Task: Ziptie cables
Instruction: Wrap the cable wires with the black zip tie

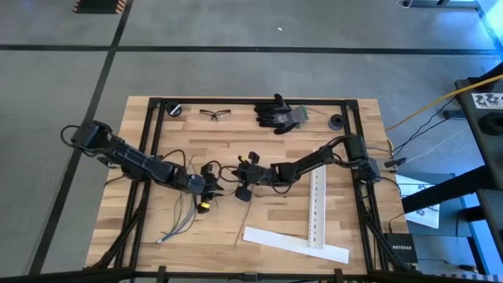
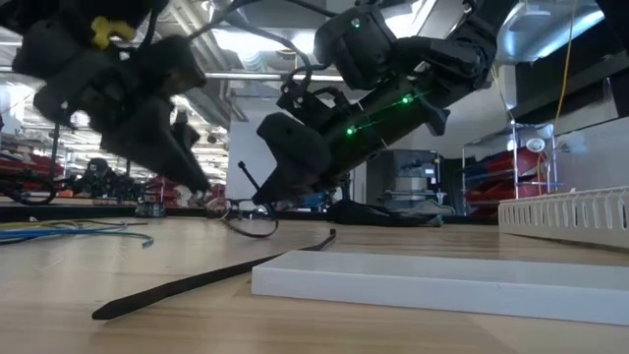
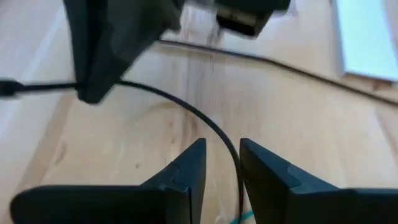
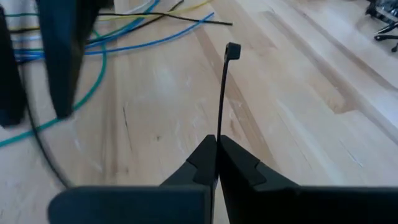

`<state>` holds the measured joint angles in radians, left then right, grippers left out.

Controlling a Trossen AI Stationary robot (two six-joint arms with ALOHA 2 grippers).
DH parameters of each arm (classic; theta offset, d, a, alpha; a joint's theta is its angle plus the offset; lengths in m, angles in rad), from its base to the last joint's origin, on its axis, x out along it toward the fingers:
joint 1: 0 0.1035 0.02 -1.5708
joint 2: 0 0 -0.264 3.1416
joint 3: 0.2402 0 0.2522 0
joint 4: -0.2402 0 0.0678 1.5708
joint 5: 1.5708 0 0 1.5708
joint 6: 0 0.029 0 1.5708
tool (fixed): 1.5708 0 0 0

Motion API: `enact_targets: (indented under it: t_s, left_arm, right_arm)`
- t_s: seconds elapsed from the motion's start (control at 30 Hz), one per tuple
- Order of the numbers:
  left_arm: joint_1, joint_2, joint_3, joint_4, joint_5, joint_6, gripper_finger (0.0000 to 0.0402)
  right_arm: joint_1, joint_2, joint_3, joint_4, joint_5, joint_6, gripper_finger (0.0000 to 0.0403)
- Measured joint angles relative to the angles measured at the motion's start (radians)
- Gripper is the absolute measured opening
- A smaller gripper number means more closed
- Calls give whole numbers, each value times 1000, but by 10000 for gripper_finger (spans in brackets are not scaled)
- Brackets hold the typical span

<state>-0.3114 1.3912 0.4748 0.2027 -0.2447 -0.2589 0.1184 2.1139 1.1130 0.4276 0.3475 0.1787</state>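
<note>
- One of the zipties is pinched between the clenched fingers of the right end effector; in the right wrist view it stands straight up out of the fingertips, its small square head at the free end.
- In the left wrist view, a thin black strand curves across the wood and runs down into the narrow gap between the two fingers of the left end effector, which stand slightly apart; whether they press on it I cannot tell.
- A second ziptie lies flat on the worktop, near the edge of a flat white strip in the low view.
- The cables, blue, green and pale wires, lie loose on the wood by the left arm, toward the front-left of the worktop.
- Both arms reach inward and low from opposite sides, their end effectors near each other at the middle of the worktop, tilted down over the wood.
- A white perforated strip lies lengthwise right of centre, crossing the flat white strip at the front.
- At the back edge lie safety glasses and a pair of black gloves.
- A box on the worktop at the right reads "NETGEAR".
</note>
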Motion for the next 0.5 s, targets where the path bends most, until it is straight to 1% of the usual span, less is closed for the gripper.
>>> enact_targets:
  t_s: [0.23,0.33,0.4,0.5]
  left_arm:
    - [24,-146,41,-293,-1,-51,112]
    - [8,-226,66,-397,4,-85,120]
    - [-15,-269,68,-424,6,-126,121]
    - [-54,-287,59,-399,6,-163,118]
  right_arm:
    - [0,0,0,-53,22,0,0]
    - [0,0,0,-74,31,0,0]
    - [0,0,0,-73,35,-1,0]
    - [0,0,0,-63,37,-1,0]
